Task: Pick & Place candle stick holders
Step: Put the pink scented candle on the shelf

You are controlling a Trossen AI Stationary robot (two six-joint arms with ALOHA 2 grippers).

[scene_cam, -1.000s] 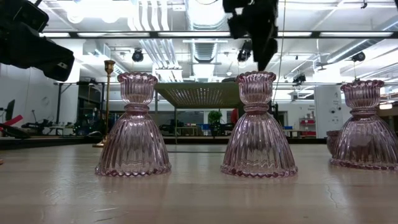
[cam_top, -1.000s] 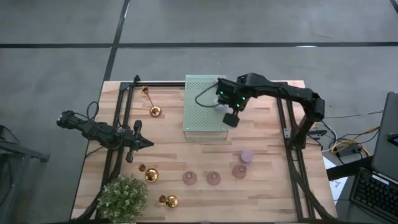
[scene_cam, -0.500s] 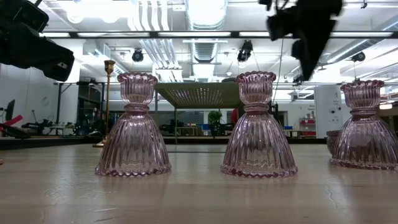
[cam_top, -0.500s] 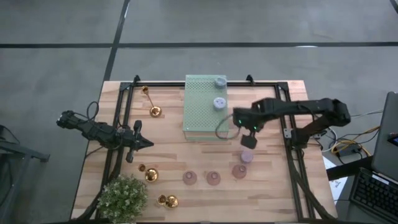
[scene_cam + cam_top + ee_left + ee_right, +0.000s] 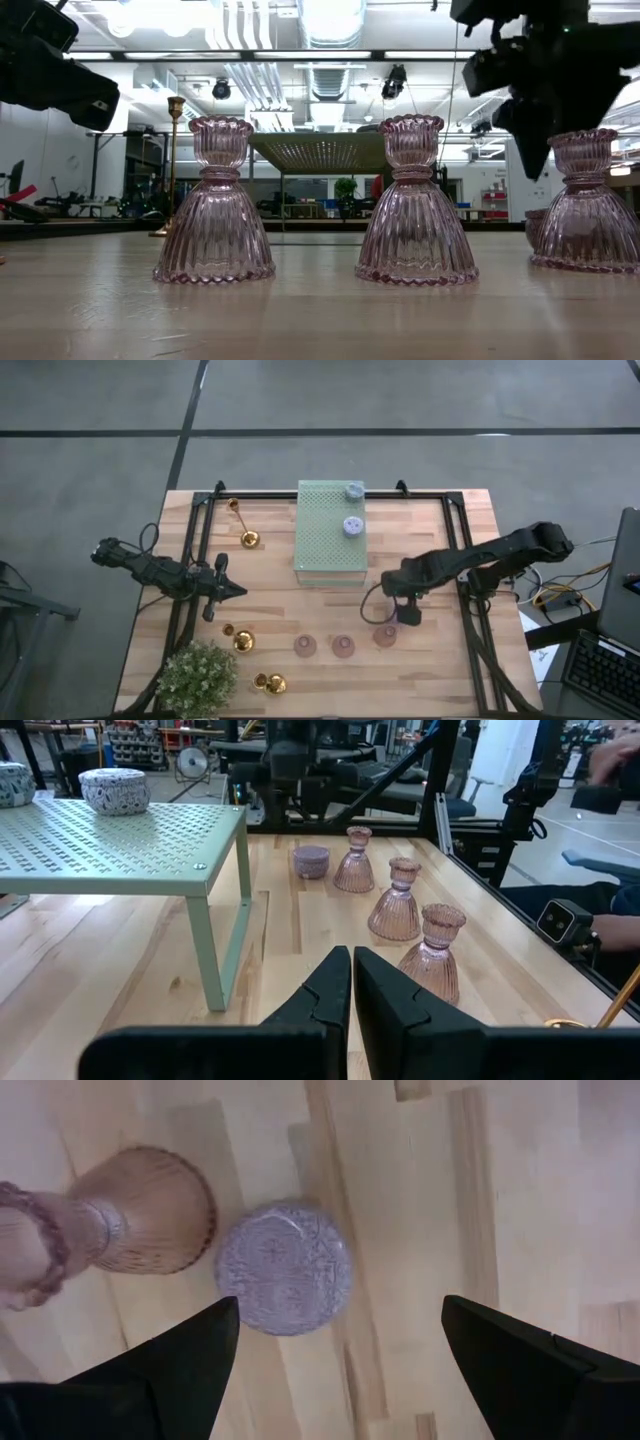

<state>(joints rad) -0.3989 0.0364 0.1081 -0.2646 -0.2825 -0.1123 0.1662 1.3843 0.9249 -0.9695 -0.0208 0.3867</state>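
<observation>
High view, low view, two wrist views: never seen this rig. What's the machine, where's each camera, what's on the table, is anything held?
Two dark robot arms work at a wooden table. The high view looks straight down, the low view sits at table-top height, and each wrist view looks past that arm's own fingers.

The left gripper waits shut over the table's left side, holding nothing. The right gripper is open, empty, hovering above a lavender holder on the wood beside a pink glass holder.

Two more lavender holders sit on the pale green perforated stand. Three pink glass holders stand in a row near the front; gold holders and a potted plant are on the left.
</observation>
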